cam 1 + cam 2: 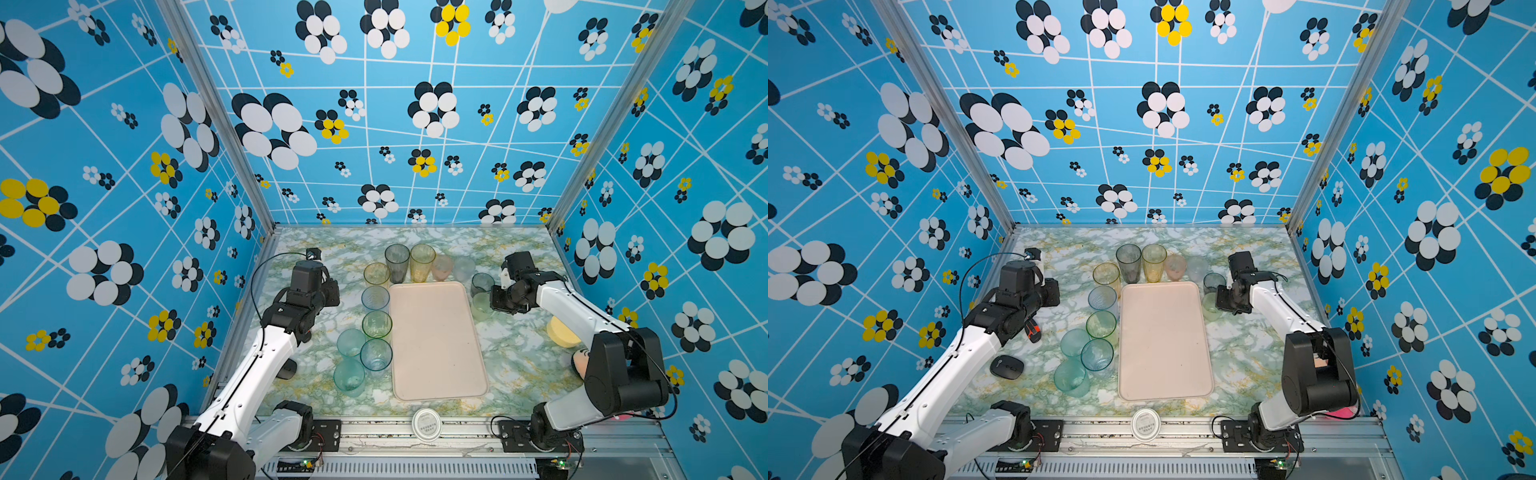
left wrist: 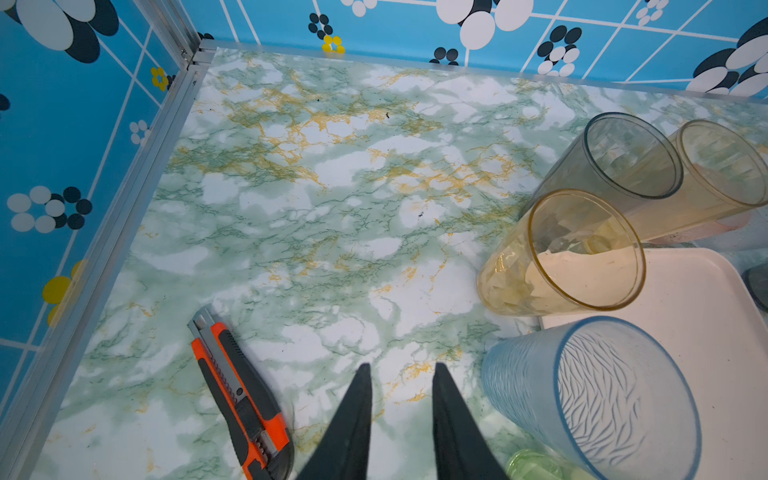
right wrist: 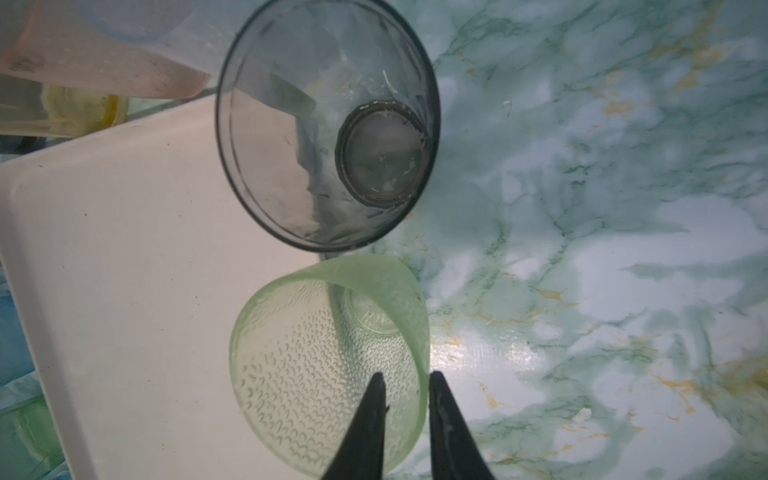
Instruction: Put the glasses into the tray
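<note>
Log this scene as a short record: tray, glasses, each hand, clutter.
tray: large cream-pink rectangular plastic tray, mid-table, empty
glasses: translucent tinted tumblers, all standing on the green-marbled tabletop along the tray's left, far and right sides
left hand: fingers apart, holding nothing, beside an orange-black utility knife
right hand: fingers straddle the wall of the pale green dimpled tumbler; grip unclear
clutter: round white lid at the table's front edge

I count twelve tumblers (image 1: 377,324), one cream tray (image 1: 436,340), one round white lid (image 1: 427,424), one yellow disc (image 1: 561,332), one orange utility knife (image 2: 241,399) and one black computer mouse (image 1: 1007,366).
</note>
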You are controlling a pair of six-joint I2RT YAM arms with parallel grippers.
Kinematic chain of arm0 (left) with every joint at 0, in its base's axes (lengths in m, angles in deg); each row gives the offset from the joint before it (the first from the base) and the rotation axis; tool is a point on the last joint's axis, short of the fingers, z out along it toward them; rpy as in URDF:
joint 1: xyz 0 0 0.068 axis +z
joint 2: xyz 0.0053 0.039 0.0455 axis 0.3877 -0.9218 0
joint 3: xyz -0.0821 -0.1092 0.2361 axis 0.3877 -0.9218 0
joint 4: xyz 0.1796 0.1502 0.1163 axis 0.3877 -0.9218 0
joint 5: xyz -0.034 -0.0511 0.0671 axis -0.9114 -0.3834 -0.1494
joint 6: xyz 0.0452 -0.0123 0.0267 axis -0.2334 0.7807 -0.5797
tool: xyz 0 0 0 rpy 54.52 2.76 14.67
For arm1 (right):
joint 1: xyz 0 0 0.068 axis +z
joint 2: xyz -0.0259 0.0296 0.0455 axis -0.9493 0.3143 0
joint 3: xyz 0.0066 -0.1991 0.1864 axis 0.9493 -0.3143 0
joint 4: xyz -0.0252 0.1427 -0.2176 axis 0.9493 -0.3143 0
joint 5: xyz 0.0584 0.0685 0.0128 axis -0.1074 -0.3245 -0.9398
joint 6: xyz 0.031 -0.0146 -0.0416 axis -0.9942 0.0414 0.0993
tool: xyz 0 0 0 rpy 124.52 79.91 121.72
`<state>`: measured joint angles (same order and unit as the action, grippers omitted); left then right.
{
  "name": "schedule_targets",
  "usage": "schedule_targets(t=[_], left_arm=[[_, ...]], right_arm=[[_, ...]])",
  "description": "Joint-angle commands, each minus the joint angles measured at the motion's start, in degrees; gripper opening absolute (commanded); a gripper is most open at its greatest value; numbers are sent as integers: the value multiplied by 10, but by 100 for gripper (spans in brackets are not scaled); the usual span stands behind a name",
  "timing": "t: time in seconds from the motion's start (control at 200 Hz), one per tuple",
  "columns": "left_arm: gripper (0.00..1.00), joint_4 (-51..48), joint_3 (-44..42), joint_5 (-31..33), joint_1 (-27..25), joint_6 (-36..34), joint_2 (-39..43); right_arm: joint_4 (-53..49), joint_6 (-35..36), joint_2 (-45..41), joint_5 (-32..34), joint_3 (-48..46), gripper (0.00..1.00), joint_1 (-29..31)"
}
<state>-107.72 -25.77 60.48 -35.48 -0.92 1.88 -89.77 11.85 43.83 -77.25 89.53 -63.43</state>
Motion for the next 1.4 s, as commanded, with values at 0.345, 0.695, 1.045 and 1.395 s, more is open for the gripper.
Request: schedule_targets(t=[0.345, 0.695, 1.045, 1.395], left_arm=[[27, 10, -18, -19, 17, -6, -8], [26, 11, -22, -20, 22, -8, -12], [26, 12, -23, -22, 22, -7, -16], [25, 20, -28, -34, 21, 0, -22]], right_arm=[[-24, -2, 23, 42, 27, 17, 11], [-31, -2, 16, 80, 29, 7, 24], [-77, 6, -66, 121, 48, 2, 52], [-123, 0, -23, 138, 152, 2, 201]])
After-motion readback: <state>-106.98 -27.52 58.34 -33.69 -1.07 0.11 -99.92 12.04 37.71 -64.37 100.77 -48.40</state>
